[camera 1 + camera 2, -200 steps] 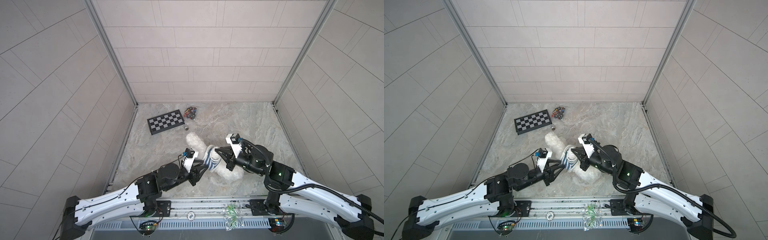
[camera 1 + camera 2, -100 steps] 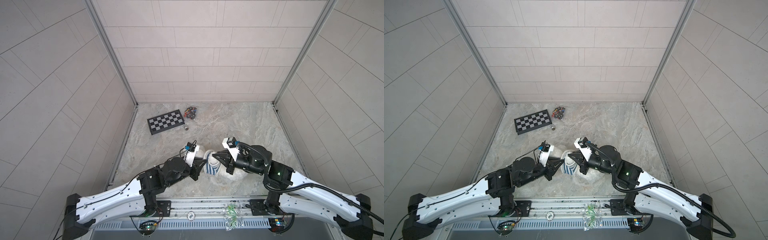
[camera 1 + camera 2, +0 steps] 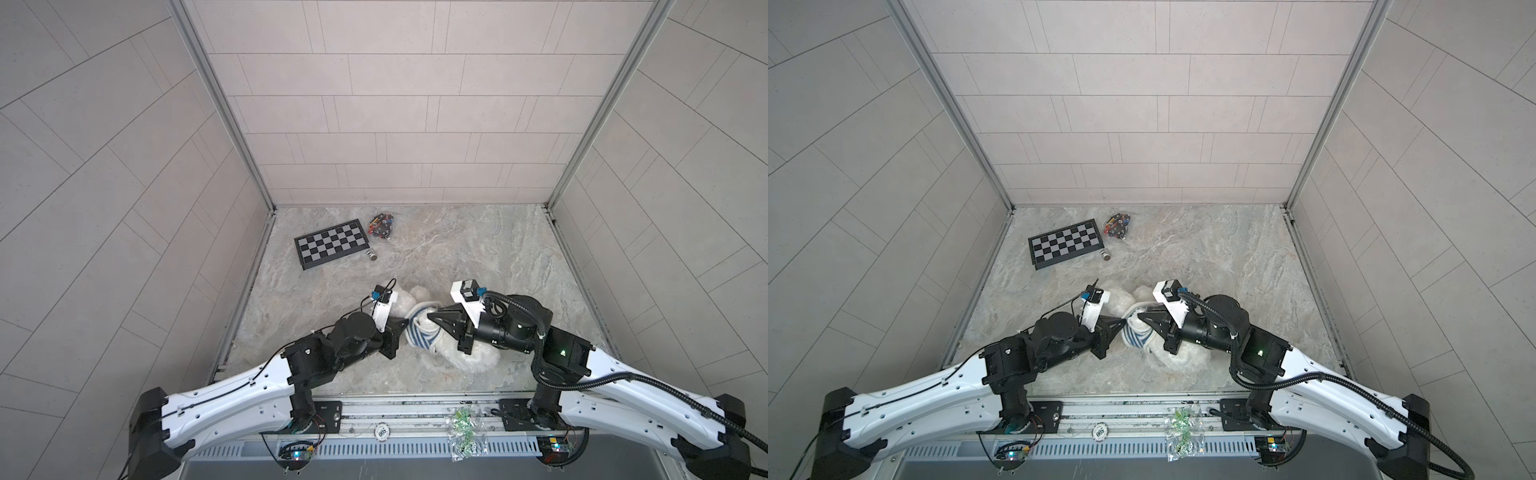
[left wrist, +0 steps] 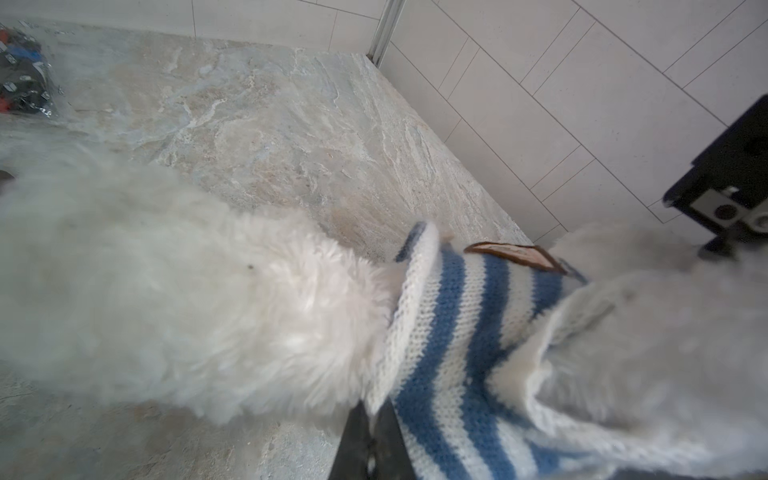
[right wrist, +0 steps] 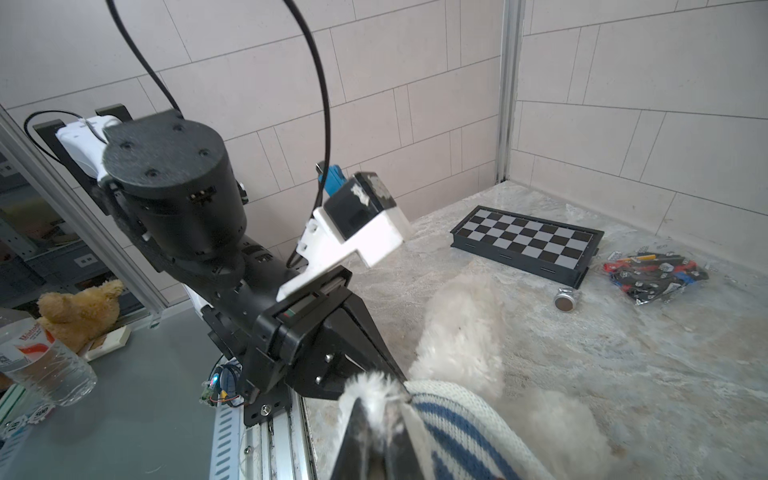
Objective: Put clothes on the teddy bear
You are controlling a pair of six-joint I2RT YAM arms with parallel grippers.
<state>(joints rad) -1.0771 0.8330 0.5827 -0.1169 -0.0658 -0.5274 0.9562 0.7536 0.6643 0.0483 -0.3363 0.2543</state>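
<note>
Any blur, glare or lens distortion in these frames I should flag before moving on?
Left wrist view: the teddy bear is soft and out of focus up close, the striped shirt sharper. Right wrist view: mostly sharp, the chessboard crisp. Both top views: even light, no glare, wide-angle stretch toward the edges.

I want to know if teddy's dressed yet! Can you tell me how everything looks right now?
teddy bear: lying on the table, shirt only partly on.
striped shirt: bunched up around the bear.
left gripper: shut on the shirt's edge.
right gripper: shut on the bear's white furry limb.
chessboard: closed, lying flat.
bag of small parts: lying near the back wall.
</note>
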